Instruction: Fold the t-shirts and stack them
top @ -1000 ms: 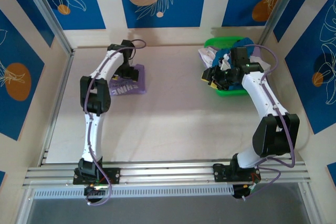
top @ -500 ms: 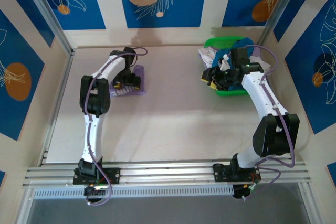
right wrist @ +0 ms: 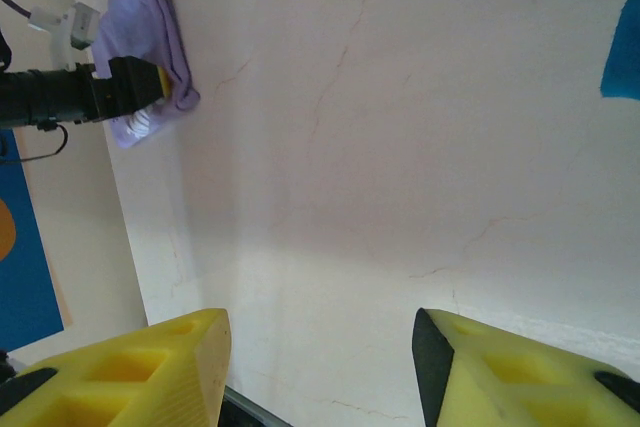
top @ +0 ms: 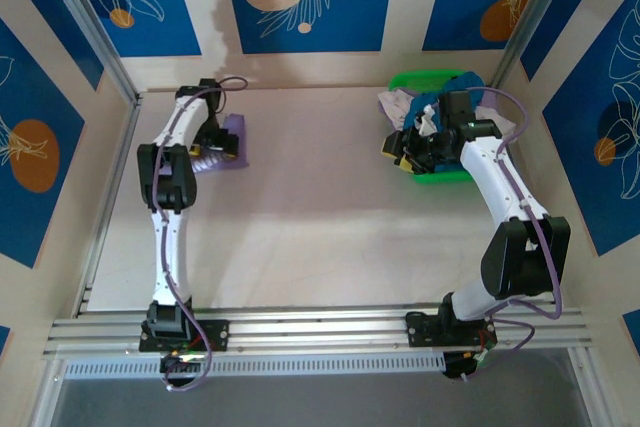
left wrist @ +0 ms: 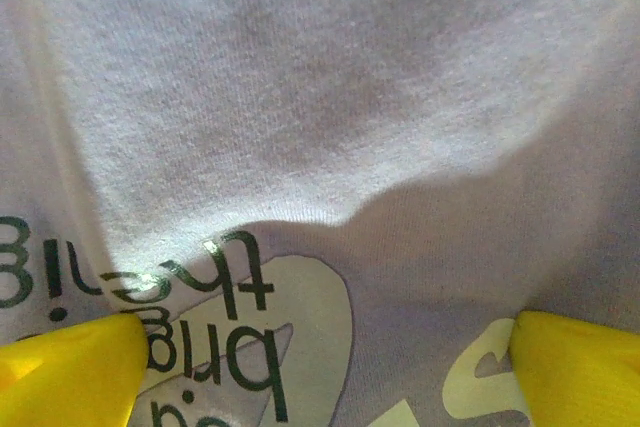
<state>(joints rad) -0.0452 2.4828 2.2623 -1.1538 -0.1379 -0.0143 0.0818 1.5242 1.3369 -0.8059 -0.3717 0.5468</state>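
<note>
The lavender t-shirt (top: 236, 135) lies bunched at the table's far left; its lettering shows close up in the left wrist view (left wrist: 330, 97). My left gripper (top: 213, 147) (left wrist: 325, 357) is down on this cloth, open, with its yellow fingertips (left wrist: 70, 367) wide apart on either side of the print. A teal-blue t-shirt (top: 428, 107) and a white one (top: 395, 104) are heaped in the green basket (top: 440, 179) at the far right. My right gripper (top: 408, 150) (right wrist: 320, 367) hovers at the basket's left side, open, with bare table between its fingers.
The right wrist view looks across the pale table (right wrist: 400, 147) to the lavender t-shirt (right wrist: 150, 17) and the left gripper (right wrist: 150, 87) beside it. A teal cloth edge (right wrist: 625, 37) hangs at that view's right. Walls enclose the table on three sides.
The left gripper has swung left. The lavender t-shirt has shifted left with it and bunched up. The right arm has stayed put.
</note>
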